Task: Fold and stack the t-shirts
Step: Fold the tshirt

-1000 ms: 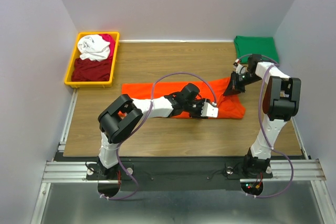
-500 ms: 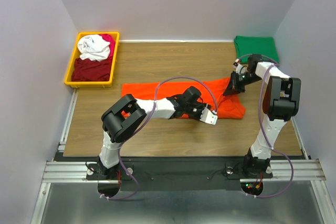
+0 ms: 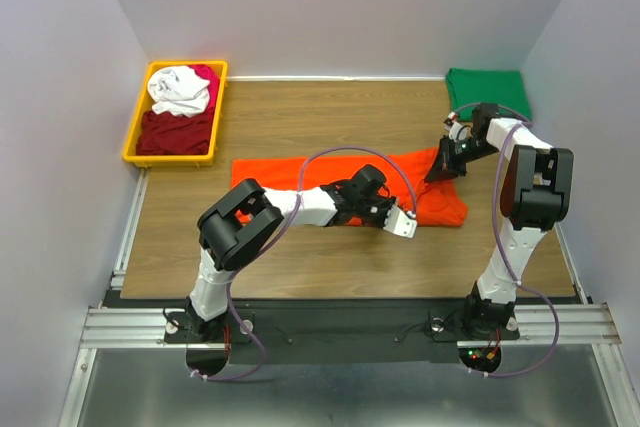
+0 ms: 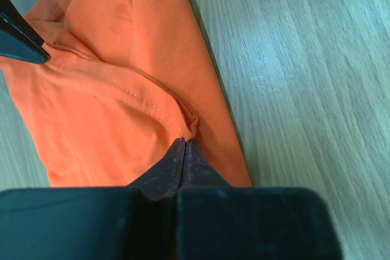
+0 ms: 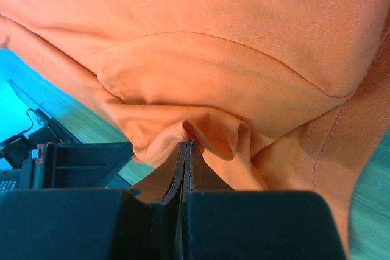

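A high camera overlooked the whole table (image 3: 300, 117); both wrist cameras faced the shared orange shirt (image 4: 103, 108) closely.

spread shirt (image 3: 265, 171) lies centre, bin (image 3: 168, 159) back left, folded shirt (image 3: 487, 90) back right.

**Desk:** How is the light from above?
**Photographer:** Bright and even across the table (image 3: 300, 117). The arms throw only soft, faint shadows, and the walls carry a lilac cast.
**Desk:** Any glare?
**Photographer:** In the left wrist view a pale sheen streaks the wood right of the orange t-shirt (image 4: 109, 108), whose stitching is crisp. The left gripper (image 4: 184, 145) sits dark and blurred along the bottom edge.
**Desk:** And the right wrist view?
**Photographer:** The cloth is heavily saturated and the wood is tinted cyan. The right gripper (image 5: 184, 148) is soft and underlit.
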`<action>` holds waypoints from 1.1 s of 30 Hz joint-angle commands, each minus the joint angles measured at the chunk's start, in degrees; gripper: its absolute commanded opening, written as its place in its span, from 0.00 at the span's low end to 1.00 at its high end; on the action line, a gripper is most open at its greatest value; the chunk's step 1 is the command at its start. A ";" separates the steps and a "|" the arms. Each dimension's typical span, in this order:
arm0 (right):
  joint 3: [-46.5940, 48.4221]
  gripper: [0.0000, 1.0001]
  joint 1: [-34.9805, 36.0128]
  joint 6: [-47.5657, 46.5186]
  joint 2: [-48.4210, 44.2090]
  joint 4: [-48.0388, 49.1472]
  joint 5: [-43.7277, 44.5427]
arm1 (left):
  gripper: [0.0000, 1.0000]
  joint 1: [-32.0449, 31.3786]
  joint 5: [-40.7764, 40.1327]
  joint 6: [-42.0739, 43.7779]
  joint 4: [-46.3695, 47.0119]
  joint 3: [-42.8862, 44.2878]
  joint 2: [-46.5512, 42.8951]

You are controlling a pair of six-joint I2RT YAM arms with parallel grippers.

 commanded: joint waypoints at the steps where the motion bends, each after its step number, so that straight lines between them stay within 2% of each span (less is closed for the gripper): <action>1: 0.02 0.00 0.46 0.30 -1.18 1.05 -1.85 | 0.00 0.31 0.47 -0.35 1.08 2.12 -1.65; 12: 0.55 0.01 0.46 0.83 -0.91 0.96 -3.08 | 0.00 6.99 5.74 -6.59 -2.00 6.94 -3.67; 25: 4.32 0.01 0.28 3.20 1.90 1.05 -4.58 | 0.00 12.61 8.12 -12.30 -1.12 15.73 2.83; 29: 5.11 0.06 -0.42 4.94 2.25 1.05 -4.40 | 0.00 14.11 8.91 -14.76 -1.12 18.19 5.38; 30: 5.64 0.12 -0.60 5.57 2.34 1.05 -4.23 | 0.00 14.54 8.82 -15.11 -1.20 18.81 5.99; 32: 6.17 0.21 -1.13 6.10 2.25 1.23 -4.05 | 0.07 14.64 8.12 -15.64 -1.21 19.25 6.52; 33: 6.43 0.22 -1.21 6.62 2.25 1.23 -4.14 | 0.11 14.72 7.77 -15.82 -1.38 19.43 6.96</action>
